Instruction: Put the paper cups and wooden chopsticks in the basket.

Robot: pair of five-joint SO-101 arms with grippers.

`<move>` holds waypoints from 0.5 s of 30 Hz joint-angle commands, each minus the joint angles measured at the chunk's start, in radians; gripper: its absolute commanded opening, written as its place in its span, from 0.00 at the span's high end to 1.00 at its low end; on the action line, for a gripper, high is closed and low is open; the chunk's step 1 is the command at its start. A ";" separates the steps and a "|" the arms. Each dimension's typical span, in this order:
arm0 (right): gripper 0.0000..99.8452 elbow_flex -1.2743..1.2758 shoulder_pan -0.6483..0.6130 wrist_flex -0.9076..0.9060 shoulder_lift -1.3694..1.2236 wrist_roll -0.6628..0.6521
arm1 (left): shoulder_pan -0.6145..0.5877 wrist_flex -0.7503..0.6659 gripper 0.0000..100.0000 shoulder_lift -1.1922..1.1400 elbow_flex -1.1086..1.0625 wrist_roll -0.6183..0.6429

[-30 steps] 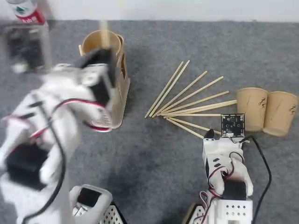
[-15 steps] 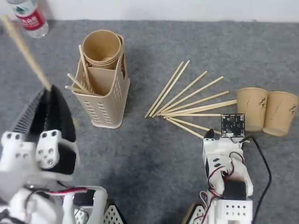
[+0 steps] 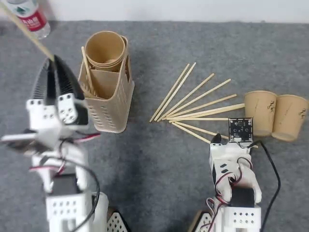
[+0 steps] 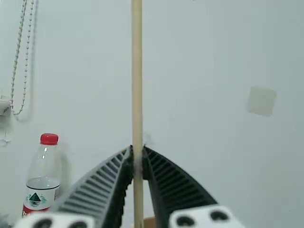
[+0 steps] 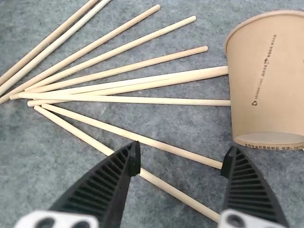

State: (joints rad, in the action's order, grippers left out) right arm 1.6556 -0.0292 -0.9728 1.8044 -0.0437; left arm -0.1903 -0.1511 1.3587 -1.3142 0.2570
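The left gripper (image 4: 137, 159) is closed on a chopstick (image 4: 137, 71). The chopstick is pinched between the two fingertips, and most of its length is carried straight out past them. In the high view its free end is pointed away from the fingers toward a bottle (image 3: 30, 15). A basket (image 3: 113, 113) is seen just beside the closed fingers, with stacked cups (image 3: 105, 48) and a few sticks (image 3: 87, 65) stood in it.

The right gripper (image 5: 181, 156) is spread wide and nothing is held. Two loose chopsticks (image 5: 166, 147) are laid across under the gap between its fingers, and the others are fanned out beyond the tips. A cup (image 5: 268, 76) is tipped on its side just ahead of one finger, and a second cup (image 3: 290, 117) is touched by it on the far side.
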 commanded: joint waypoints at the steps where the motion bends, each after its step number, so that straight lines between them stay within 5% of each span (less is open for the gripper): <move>1: 0.72 -0.003 0.004 0.002 0.010 -0.014 | 0.037 -0.362 0.99 -0.083 -0.120 -0.098; 6: 0.72 -0.003 0.004 0.005 0.010 -0.014 | 0.195 -0.483 0.99 -0.198 -0.211 -0.305; 15: 0.72 -0.003 0.004 0.005 0.010 -0.014 | 0.176 -0.525 0.99 -0.258 -0.208 -0.256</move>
State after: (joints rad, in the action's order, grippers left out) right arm 1.6556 -0.0292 -0.9728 1.8044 -0.0437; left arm 0.0046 -0.6483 1.1040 -1.5305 -0.0207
